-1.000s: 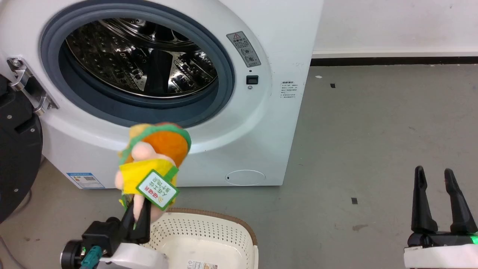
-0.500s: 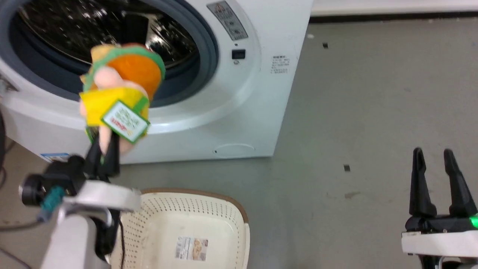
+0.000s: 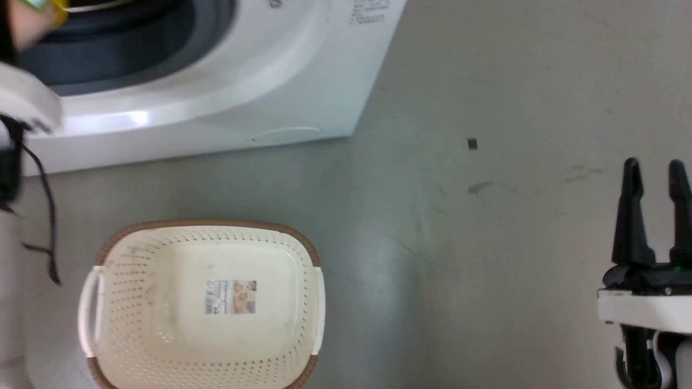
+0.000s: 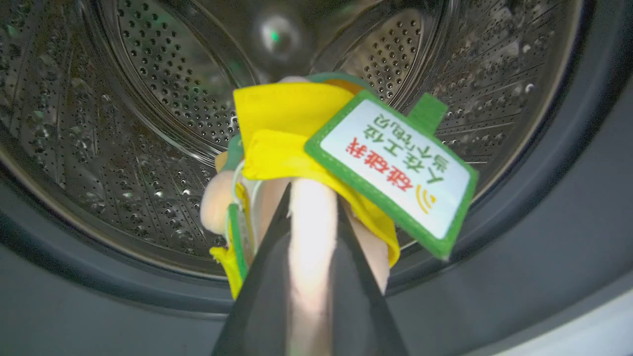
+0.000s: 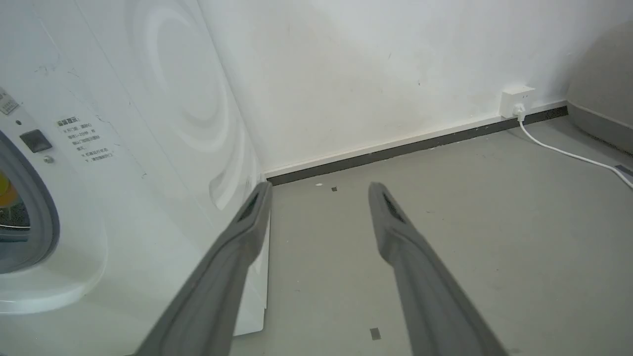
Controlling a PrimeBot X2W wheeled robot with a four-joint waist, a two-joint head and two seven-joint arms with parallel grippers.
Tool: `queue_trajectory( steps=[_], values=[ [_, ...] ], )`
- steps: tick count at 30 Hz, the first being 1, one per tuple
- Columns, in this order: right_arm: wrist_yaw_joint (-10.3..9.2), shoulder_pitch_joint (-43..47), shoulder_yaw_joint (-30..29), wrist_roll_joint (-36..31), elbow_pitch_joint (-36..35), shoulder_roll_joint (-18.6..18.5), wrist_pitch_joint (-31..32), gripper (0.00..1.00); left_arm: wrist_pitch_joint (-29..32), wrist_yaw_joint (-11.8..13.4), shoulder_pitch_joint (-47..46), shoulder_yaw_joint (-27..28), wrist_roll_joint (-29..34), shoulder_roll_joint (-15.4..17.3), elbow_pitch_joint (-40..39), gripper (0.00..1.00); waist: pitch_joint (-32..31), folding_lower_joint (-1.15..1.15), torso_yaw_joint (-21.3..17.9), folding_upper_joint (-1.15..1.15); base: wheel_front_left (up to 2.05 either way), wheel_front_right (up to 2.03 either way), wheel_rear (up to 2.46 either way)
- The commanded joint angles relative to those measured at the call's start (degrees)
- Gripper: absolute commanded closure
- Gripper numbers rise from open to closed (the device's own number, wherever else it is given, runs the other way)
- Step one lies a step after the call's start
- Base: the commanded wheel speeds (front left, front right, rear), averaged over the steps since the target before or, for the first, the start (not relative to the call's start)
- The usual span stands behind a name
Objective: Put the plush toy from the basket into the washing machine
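Plush toy (image 4: pixel 292 133) is hanging at the mouth of the washing machine (image 3: pixel 243 70), clear of the floor. The left gripper (image 4: pixel 312 198) is clamping it: the two dark fingers (image 4: pixel 262 277) are pinching a pale peach limb between them, with the yellow body bunching up just past the tips. The green-and-white tag (image 4: pixel 395 168) is dangling off the toy's right side in the left wrist view, printed face toward the camera.

The perforated steel drum (image 4: pixel 163 99) is showing directly behind the toy, and the grey gasket (image 4: pixel 568 198) is curving around its sides and bottom. Can't tell whether the toy is sitting past the gasket line or just in front of it. In the head view only a yellow-peach sliver of the toy (image 3: pixel 32 16) is showing at the top left corner, over the dark porthole, above the pale left forearm (image 3: pixel 27 102).

The basket (image 3: pixel 281 302) is sitting on the grey floor (image 3: pixel 432 243) near the front of the machine, well below the toy, with only its printed sticker (image 3: pixel 230 296) showing on the inner bottom.

The right gripper (image 3: pixel 654 167) is hovering over bare floor, well off to the right of the machine and basket. Its fingers are standing apart and are holding nothing, as the right wrist view (image 5: pixel 320 190) is also showing, with a wall socket (image 5: pixel 517 101) and white cable (image 5: pixel 568 153) beyond.
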Motion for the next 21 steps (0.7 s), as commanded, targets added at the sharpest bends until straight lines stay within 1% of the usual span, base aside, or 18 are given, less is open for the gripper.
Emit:
queue_trajectory(
  steps=[1,4,8,12,16,21],
  values=[
    [-0.04,-1.3,-0.7,0.8,0.2,0.0,-0.2,0.0,1.1,-0.3,-3.9,0.1,0.3,1.6,1.1,1.0,4.9,-0.01,-3.5,0.0,0.0,0.0,0.0],
    [-0.04,-2.8,-1.3,1.4,0.3,0.0,-0.2,0.0,4.5,-0.8,-10.6,-0.7,1.2,4.8,4.7,1.0,7.4,-0.01,-4.5,0.0,0.0,0.0,0.0],
    [-0.04,-4.4,-1.1,1.7,0.3,0.0,-0.2,0.0,9.3,-0.9,-19.2,-1.4,2.1,7.7,10.4,1.0,10.1,-0.01,-5.7,0.0,0.0,0.0,0.0],
    [-0.04,-5.6,-1.0,2.3,0.3,0.0,-0.2,0.0,15.4,-1.6,-26.8,-3.6,2.4,9.4,15.8,1.0,12.4,-0.01,-6.7,0.0,0.0,0.0,0.0],
    [-0.04,-6.3,-0.4,2.6,0.4,0.0,-0.2,0.0,22.1,-2.3,-32.4,-6.5,1.7,10.5,20.4,1.0,14.1,-0.01,-7.2,0.0,0.0,0.0,0.0],
    [-0.04,-6.4,0.0,2.8,0.3,0.0,-0.2,0.0,26.3,-2.6,-37.1,-11.3,1.8,12.3,23.8,1.0,15.5,-0.01,-7.2,0.0,0.0,0.0,0.0]
  ],
)
